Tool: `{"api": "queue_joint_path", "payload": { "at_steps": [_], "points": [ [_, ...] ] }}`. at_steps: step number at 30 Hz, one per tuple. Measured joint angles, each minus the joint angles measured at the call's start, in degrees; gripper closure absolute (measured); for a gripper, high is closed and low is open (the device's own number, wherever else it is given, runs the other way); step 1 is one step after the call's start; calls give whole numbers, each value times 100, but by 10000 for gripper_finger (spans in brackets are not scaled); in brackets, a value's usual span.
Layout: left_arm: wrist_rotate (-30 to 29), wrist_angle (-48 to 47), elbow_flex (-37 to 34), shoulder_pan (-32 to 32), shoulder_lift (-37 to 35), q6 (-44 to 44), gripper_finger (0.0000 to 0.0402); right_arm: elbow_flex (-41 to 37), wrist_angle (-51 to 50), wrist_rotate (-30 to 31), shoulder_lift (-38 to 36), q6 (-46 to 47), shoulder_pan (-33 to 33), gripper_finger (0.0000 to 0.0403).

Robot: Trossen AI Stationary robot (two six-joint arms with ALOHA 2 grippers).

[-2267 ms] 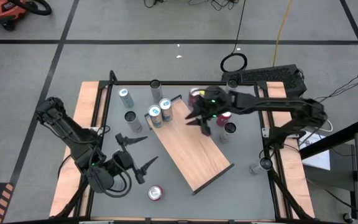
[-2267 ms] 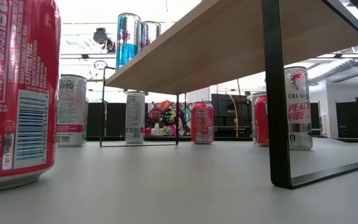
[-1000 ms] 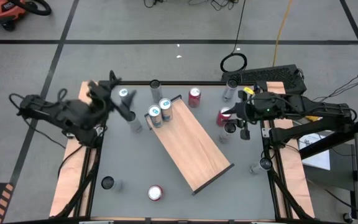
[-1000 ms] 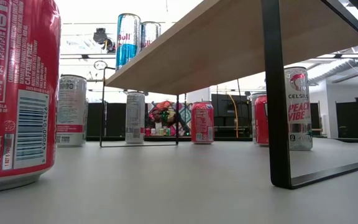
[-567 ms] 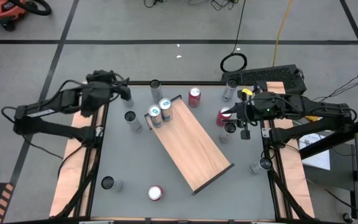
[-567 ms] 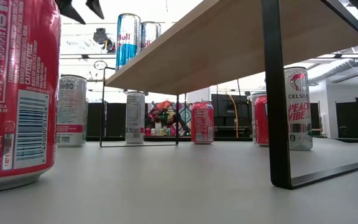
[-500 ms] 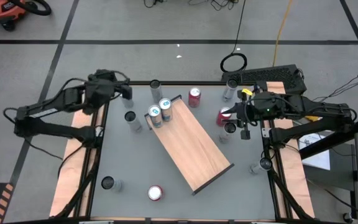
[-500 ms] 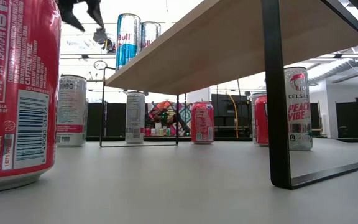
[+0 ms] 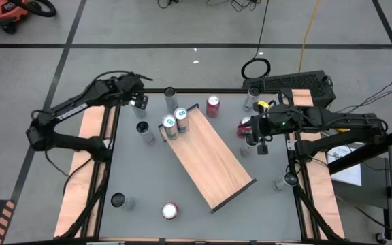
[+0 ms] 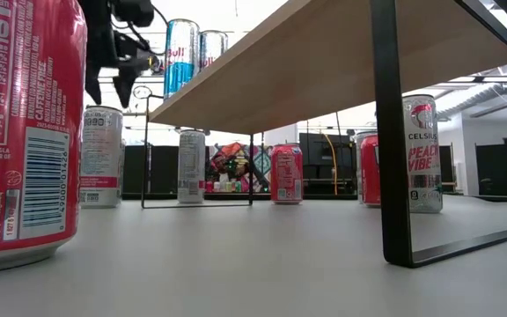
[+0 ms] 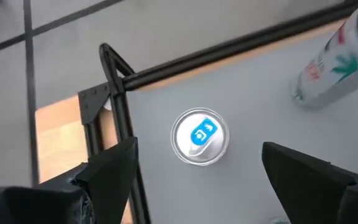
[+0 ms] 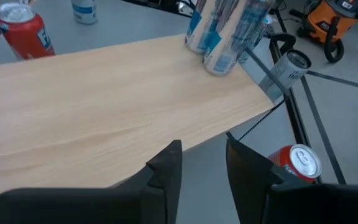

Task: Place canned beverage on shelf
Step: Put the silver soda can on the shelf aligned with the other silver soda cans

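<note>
The shelf (image 9: pixel 209 160) is a light wooden board on a black frame, lying slantwise mid-table. Two blue-and-silver cans (image 9: pixel 175 120) stand on its far-left end. A silver can with a blue tab (image 11: pixel 201 137) stands on the table in the far-left corner. My left gripper (image 11: pixel 199 148) hangs open above it, pointing down, with one finger on either side and clear of it. In the low view this gripper (image 10: pixel 108 99) is above the can (image 10: pixel 101 157). My right gripper (image 12: pixel 202 158) hovers at the table's right, by a red can (image 9: pixel 244 125). Its fingers are a little apart with nothing between them.
Loose cans stand round the shelf: a red one (image 9: pixel 213 103) at the far side, another red (image 9: pixel 170 211) at the near edge, and silver ones (image 9: pixel 142 128), (image 9: pixel 169 92), (image 9: pixel 118 200) on the left. A white can with green leaves (image 11: pixel 331 62) stands near the left gripper. A black frame rail (image 11: pixel 120 93) edges the corner.
My left gripper has swung from over the table's left side to the far-left corner. It has tipped downward and sunk over the blue-tabbed can, with its fingers still apart. My right gripper has moved right, away from the shelf, and risen. No can has moved.
</note>
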Motion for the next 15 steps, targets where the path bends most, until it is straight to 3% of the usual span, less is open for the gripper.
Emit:
{"api": "queue_joint_path", "payload": {
  "at_steps": [5,15],
  "points": [
    [483,13,1,203,441,380,52,-36,23,0,28,67,0,305],
    [522,42,0,678,990,779,11,-36,146,-3,29,79,0,305]
  ]
}}
